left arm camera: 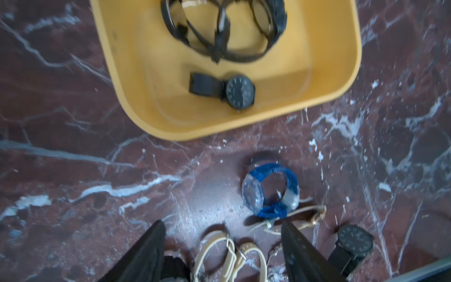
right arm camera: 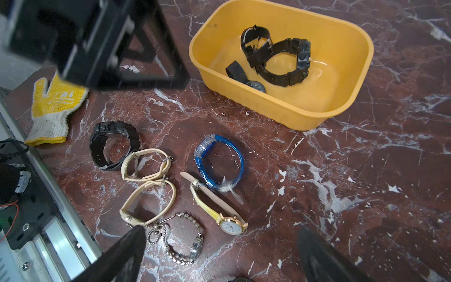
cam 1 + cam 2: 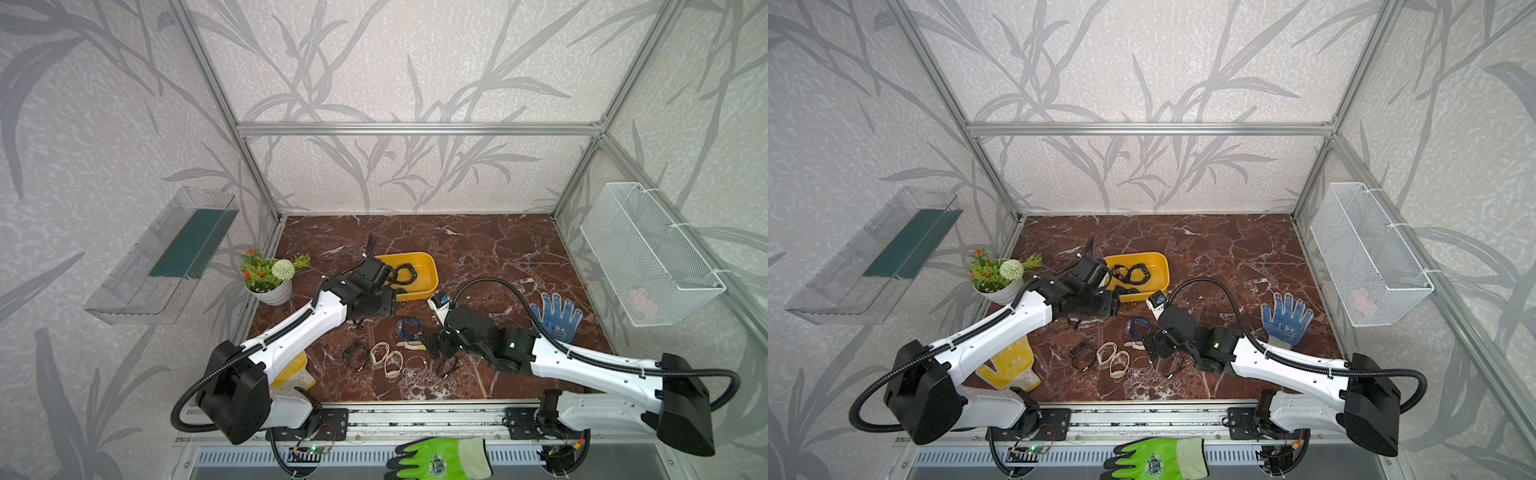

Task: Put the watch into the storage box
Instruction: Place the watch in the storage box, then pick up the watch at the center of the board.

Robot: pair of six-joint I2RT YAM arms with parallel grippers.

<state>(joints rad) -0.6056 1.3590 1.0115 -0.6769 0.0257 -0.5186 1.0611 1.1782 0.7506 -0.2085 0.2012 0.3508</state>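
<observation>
Counter [image 3: 478, 249] carries the storage box [image 2: 292, 117], three black watches [image 2: 303, 56] inside. We see left fingers [image 1: 146, 251] and right fingers [image 2: 122, 256] spread wide, empty. Blue watch [image 2: 206, 146] lies near the box: light, springy, slick; we'd pinch its strap.

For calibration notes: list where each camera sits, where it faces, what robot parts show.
Top views: high at the front, facing down and back over the table; left arm, right arm show.
Left wrist: on the left arm, facing down past the open left claw at the storage box.
Right wrist: on the right arm, facing loose watches past the open right claw; left claw shows.
Shared: both wrist views show storage box, blue watch.
</observation>
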